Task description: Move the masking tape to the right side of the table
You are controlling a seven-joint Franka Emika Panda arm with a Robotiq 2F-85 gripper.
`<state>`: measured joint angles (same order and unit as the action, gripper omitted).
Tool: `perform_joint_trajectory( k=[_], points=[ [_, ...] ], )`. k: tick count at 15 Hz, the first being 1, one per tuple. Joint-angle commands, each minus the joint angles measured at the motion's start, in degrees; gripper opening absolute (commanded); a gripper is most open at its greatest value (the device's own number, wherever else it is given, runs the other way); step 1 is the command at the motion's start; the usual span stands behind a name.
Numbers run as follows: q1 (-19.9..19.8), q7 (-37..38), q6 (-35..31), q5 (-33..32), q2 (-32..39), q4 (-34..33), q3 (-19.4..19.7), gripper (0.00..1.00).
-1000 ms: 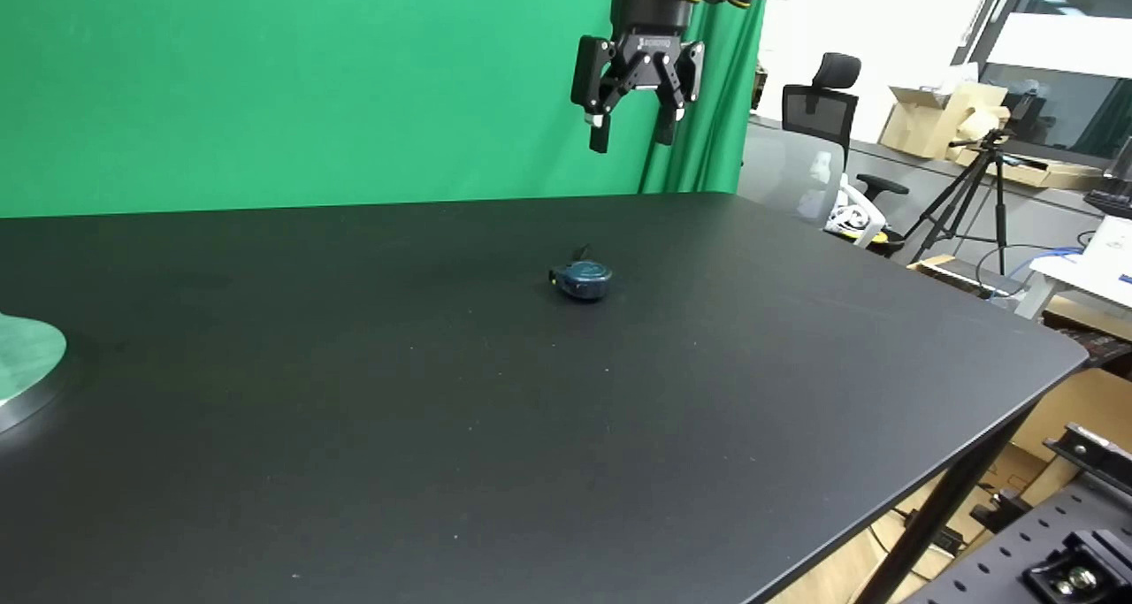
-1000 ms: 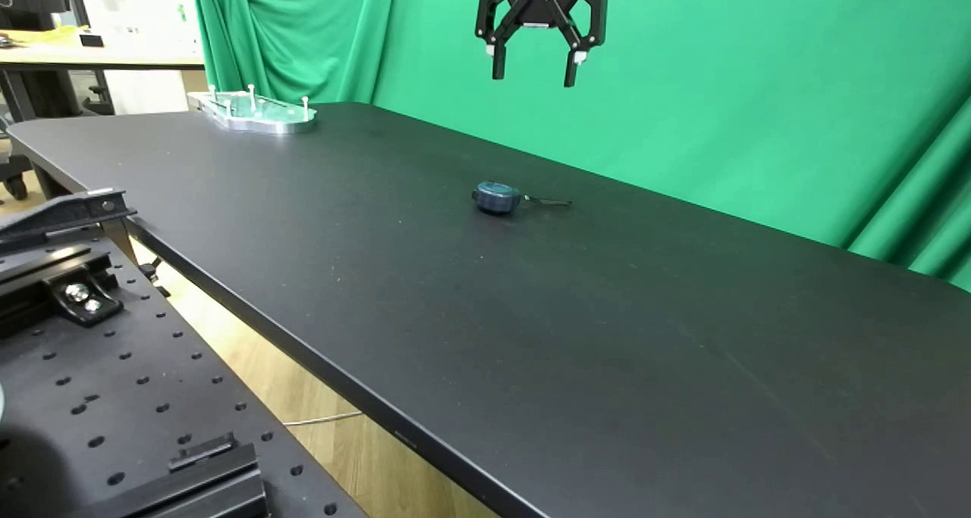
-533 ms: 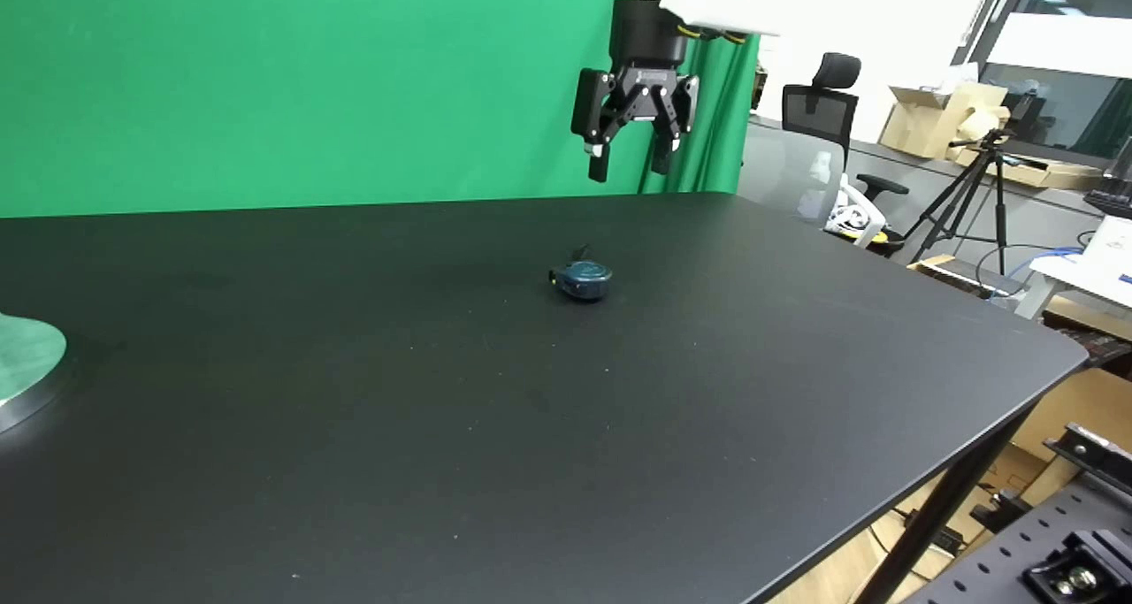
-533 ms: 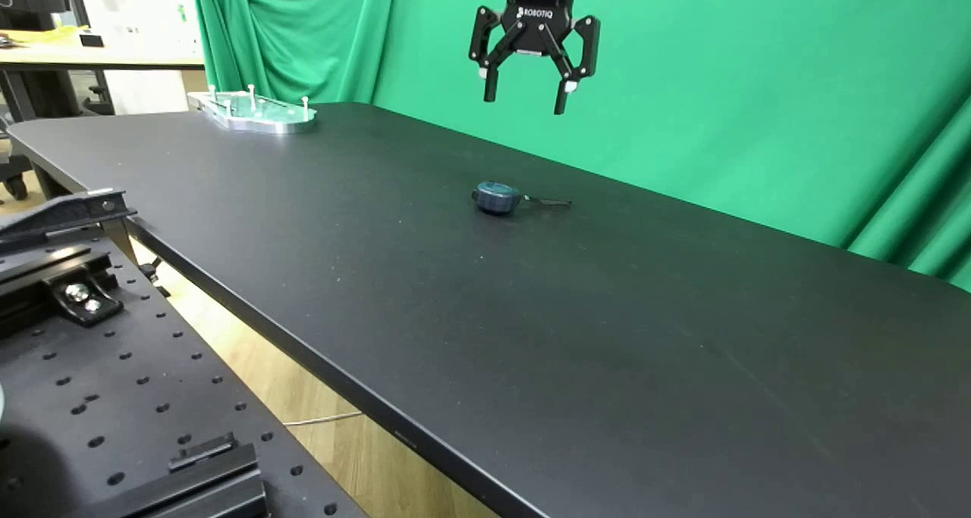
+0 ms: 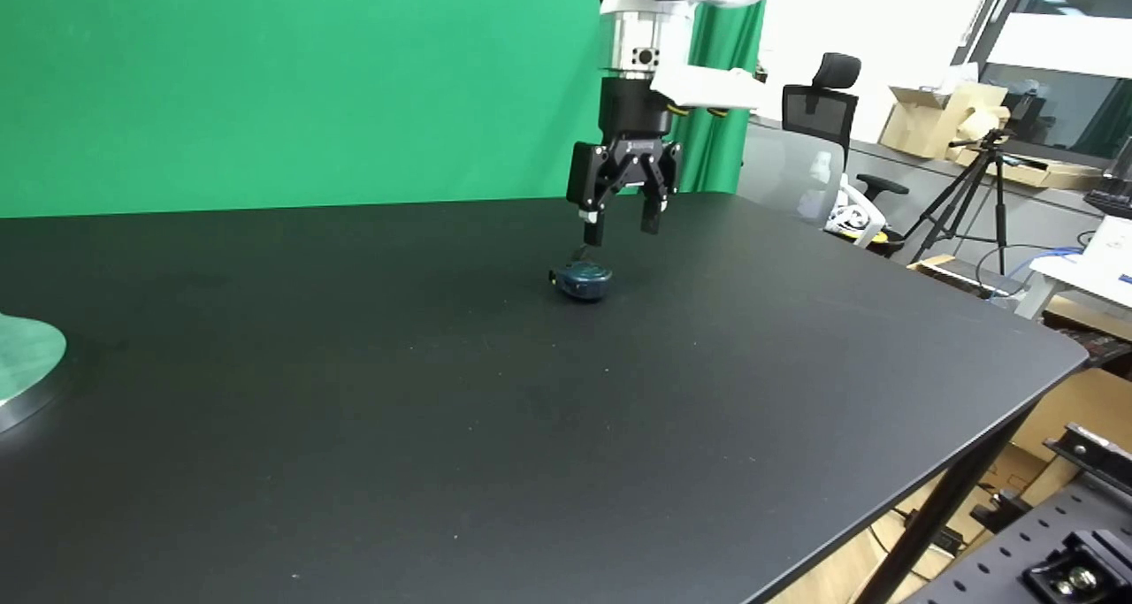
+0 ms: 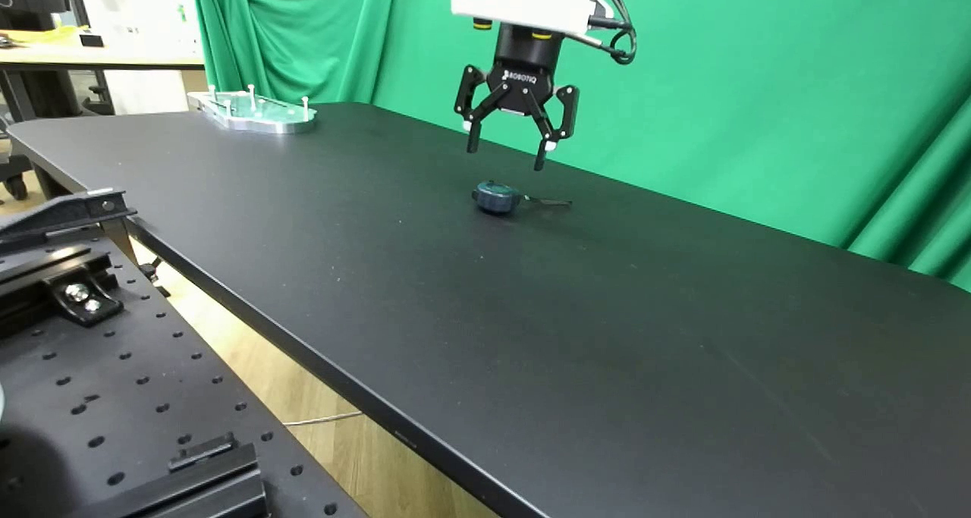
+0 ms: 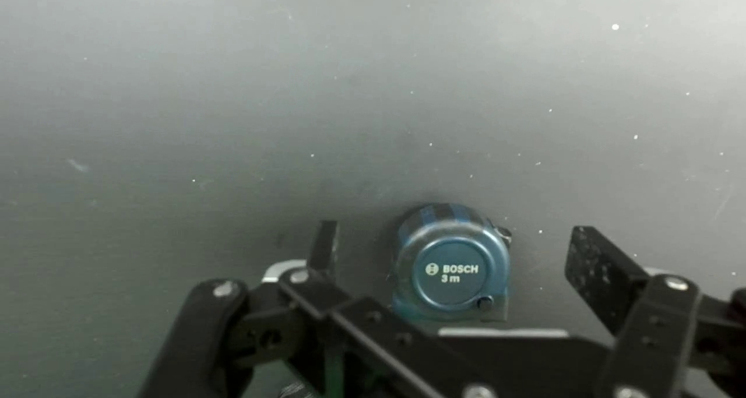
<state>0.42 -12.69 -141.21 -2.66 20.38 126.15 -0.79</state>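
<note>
The masking tape, which reads as a round dark blue Bosch 3 m tape measure, lies flat on the black table [image 5: 531, 427]. The tape [image 5: 584, 281] shows in both exterior views [image 6: 497, 198], with a thin dark strap trailing from it. In the wrist view the tape [image 7: 451, 270] sits between the two spread fingers, roughly centred, with its lower edge close to the gripper body. My gripper [image 5: 622, 231] is open and empty, a little above the tape and not touching it. It also shows in an exterior view [image 6: 506, 158] and the wrist view [image 7: 454, 235].
A pale green flat disc [image 5: 26, 352] lies at the table's left in an exterior view. A clear plate with upright posts [image 6: 258, 114] stands at the far end. A perforated metal plate [image 6: 190, 397] lies beyond the table's edge. A green curtain [image 6: 721, 93] hangs behind.
My gripper has come down from high above the table to just over the tape, moving slightly left in both exterior views. It stays open. The tape has not moved.
</note>
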Motion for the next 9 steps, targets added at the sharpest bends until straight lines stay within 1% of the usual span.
perform_joint_trajectory(
  k=[1, 4, 9],
  points=[
    [-0.2, -0.1, -2.8, -1.1, 3.1, -1.3, -0.7, 1.00],
    [0.1, 0.4, -5.8, -1.9, 5.1, -1.5, -0.9, 1.00],
    [0.0, 0.5, -8.1, -1.3, 7.1, -2.0, -1.5, 1.00]
  ],
)
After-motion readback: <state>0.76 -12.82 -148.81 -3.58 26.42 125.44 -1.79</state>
